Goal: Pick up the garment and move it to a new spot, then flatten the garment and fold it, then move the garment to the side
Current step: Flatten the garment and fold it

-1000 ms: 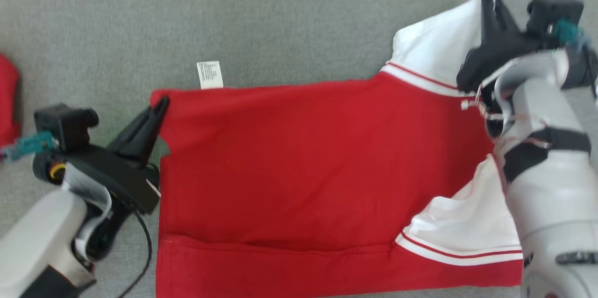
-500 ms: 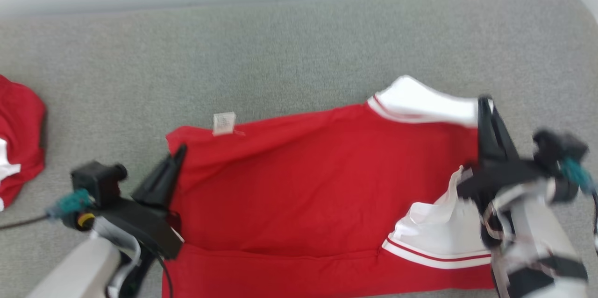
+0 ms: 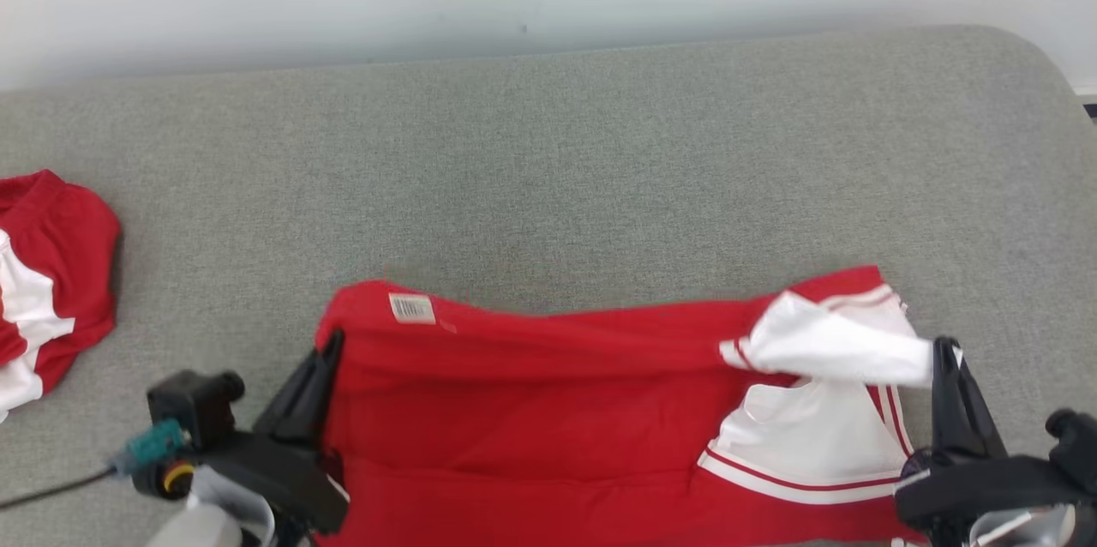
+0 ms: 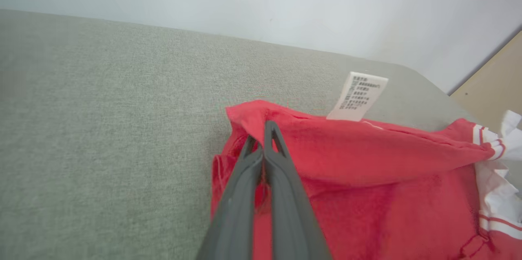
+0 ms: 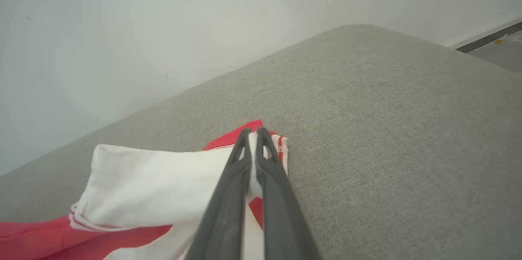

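We've the left gripper [image 3: 331,343] clamped on a red corner of the garment [image 3: 531,410], right gripper [image 3: 944,351] clamped on its white sleeve (near half flat on the grey cushion [image 3: 600,170]). We'd pull both toward us level & in step, w/ cloth taut.

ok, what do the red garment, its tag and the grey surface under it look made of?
The garment: soft matte knit, probably cotton jersey; it drapes and creases loosely. The tag: thin white printed label, fabric or paper, cannot tell; it stands fairly stiff. The surface: grey woven upholstery, matte, likely padded; fine heathered grain, rounded corner.
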